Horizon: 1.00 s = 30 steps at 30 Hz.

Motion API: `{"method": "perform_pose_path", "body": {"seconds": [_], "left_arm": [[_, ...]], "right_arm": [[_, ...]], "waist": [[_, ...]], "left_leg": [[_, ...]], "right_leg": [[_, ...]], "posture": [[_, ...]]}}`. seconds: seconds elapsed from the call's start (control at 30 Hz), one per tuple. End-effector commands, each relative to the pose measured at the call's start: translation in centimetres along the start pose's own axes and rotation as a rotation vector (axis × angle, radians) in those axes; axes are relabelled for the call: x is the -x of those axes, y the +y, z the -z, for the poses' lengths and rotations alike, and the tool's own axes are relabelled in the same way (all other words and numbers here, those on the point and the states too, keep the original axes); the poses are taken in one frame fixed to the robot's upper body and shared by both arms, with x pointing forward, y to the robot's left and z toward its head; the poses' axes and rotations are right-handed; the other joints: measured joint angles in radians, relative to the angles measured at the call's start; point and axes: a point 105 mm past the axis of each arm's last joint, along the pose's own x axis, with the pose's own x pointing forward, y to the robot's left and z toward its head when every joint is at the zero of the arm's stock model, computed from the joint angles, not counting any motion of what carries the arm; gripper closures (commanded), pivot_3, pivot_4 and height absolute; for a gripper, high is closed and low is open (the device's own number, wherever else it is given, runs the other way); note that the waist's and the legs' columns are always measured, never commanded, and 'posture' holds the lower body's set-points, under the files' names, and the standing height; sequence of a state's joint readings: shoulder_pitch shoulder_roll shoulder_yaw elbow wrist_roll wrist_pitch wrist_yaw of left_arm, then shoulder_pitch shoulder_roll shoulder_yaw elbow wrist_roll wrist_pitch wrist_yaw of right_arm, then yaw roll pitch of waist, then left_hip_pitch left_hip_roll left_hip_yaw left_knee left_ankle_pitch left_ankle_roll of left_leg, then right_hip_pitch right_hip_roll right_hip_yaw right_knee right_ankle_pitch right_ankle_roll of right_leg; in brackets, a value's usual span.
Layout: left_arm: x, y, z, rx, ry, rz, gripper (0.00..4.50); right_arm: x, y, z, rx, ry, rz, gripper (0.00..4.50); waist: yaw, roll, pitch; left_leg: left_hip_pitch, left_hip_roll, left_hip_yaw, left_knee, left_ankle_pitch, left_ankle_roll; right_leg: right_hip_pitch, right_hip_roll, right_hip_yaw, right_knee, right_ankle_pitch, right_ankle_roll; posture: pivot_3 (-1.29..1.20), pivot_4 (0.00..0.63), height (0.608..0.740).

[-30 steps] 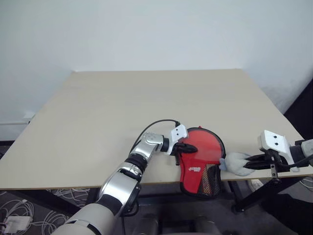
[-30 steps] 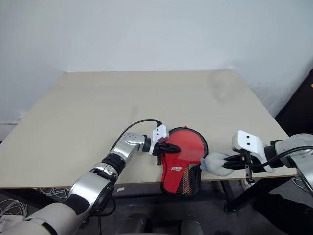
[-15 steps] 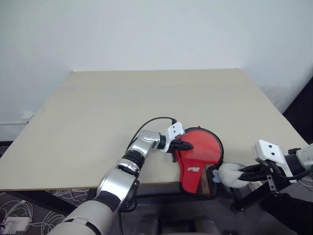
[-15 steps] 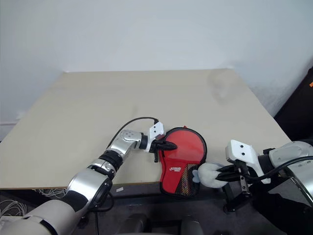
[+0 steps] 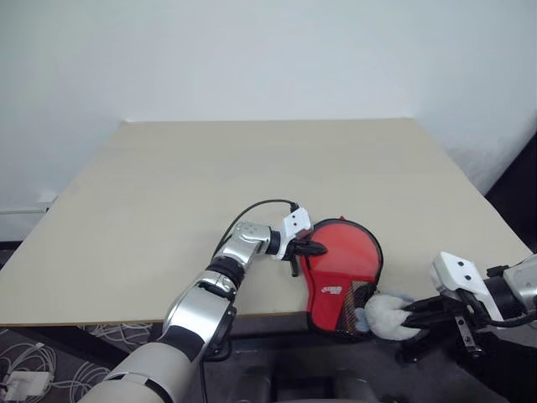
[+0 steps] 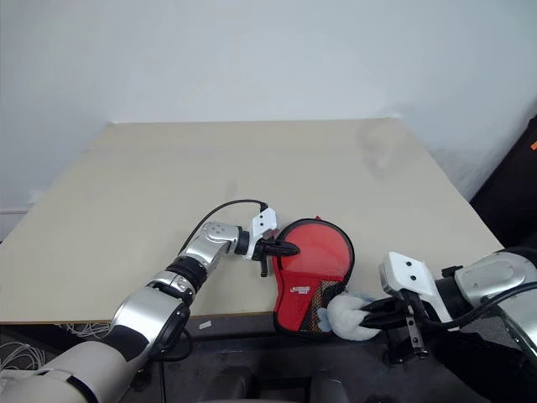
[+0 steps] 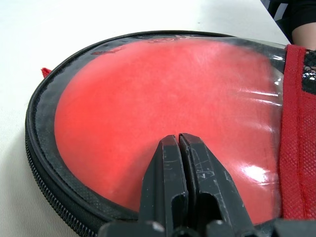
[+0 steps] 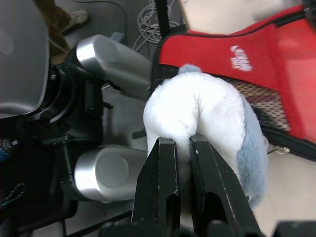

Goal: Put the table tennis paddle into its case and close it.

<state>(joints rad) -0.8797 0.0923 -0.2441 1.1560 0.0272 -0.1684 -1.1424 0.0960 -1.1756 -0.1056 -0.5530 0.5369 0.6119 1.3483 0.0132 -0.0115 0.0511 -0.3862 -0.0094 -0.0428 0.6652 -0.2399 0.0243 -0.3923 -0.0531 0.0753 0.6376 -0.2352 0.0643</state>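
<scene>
The case [image 5: 340,281] lies at the table's front edge, red with a white logo, its black mesh end overhanging the edge. Through its clear window I see the paddle's red rubber [image 7: 163,94]; the handle is hidden. My left gripper [image 5: 317,248] is shut, its fingertips [image 7: 170,148] resting on the window near the zip rim at the case's left side. My right gripper [image 5: 413,314] is shut on a pale blue-grey plush lump [image 5: 386,316], held off the table's front edge right beside the mesh end. The right wrist view shows the lump [image 8: 197,113] pinched in my right gripper [image 8: 182,143].
The light wooden table [image 5: 252,168] stretches wide behind the case, with a white wall beyond. A black stand [image 5: 419,344] is under the table's right front corner. Cables [image 5: 25,369] lie on the floor at the left.
My right gripper has carried the plush lump from the table's front right edge toward me and leftward, off the edge, up against the case's mesh end. The left gripper and case have barely shifted.
</scene>
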Motion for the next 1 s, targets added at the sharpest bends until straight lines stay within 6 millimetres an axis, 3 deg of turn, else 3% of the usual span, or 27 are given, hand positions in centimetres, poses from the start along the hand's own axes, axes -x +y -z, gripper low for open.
{"method": "perform_pose_path", "body": {"seconds": [0.03, 0.43, 0.73, 0.87, 0.93, 1.0], "left_arm": [[0.1, -0.5, 2.0, 0.029, 0.08, 0.014, 4.5], [0.2, -0.5, 2.1, 0.028, 0.087, 0.018, 4.5], [0.1, -0.3, 2.1, 0.04, 0.085, -0.004, 4.5], [0.1, 0.1, 1.7, 0.061, 0.065, -0.036, 4.5], [0.4, 0.5, 1.3, 0.062, 0.042, -0.054, 4.5], [0.9, 1.0, 0.4, 0.058, -0.001, -0.074, 4.12]], "right_arm": [[0.3, 1.3, -0.9, 0.056, 0.004, -0.065, 4.47], [0.2, 3.9, 0.3, 0.06, 0.042, -0.165, 4.47], [-0.6, 5.6, -0.6, 0.094, -0.01, -0.208, 4.47], [-0.8, 4.3, -1.7, 0.116, -0.064, -0.136, 4.47], [-0.5, 2.5, -3.1, 0.118, -0.131, -0.054, 3.86], [0.2, -0.9, -4.4, 0.126, -0.182, 0.096, 3.25]], "waist": [[0.001, 0.0, 0.0], [0.001, -0.004, 0.0], [0.001, -0.006, 0.0], [0.0, -0.007, 0.0], [0.0, -0.008, -0.001], [-0.007, -0.008, -0.001]], "left_leg": [[0.0, 0.0, 0.0, 0.0, 0.0, 0.0], [0.0, 0.0, 0.0, 0.0, -0.001, 0.0], [0.0, 0.001, 0.0, 0.001, -0.001, 0.0], [0.0, 0.001, 0.0, 0.001, -0.001, 0.0], [0.001, 0.002, 0.0, 0.001, -0.001, -0.001], [0.002, 0.003, 0.001, 0.001, -0.002, -0.001]], "right_leg": [[0.0, 0.0, 0.0, 0.0, 0.0, 0.0], [0.001, 0.0, -0.001, -0.001, 0.0, 0.0], [0.001, 0.0, -0.001, -0.001, 0.0, 0.0], [0.001, 0.0, -0.001, -0.001, 0.0, 0.0], [0.001, 0.0, -0.002, -0.001, 0.0, 0.0], [0.001, 0.0, -0.002, -0.001, 0.0, 0.0]], "posture": [[0.0, 0.0, 0.74], [0.0, 0.0, 0.74], [0.0, 0.0, 0.74], [0.0, 0.0, 0.74], [0.0, 0.0, 0.74], [0.0, 0.0, 0.74]]}}
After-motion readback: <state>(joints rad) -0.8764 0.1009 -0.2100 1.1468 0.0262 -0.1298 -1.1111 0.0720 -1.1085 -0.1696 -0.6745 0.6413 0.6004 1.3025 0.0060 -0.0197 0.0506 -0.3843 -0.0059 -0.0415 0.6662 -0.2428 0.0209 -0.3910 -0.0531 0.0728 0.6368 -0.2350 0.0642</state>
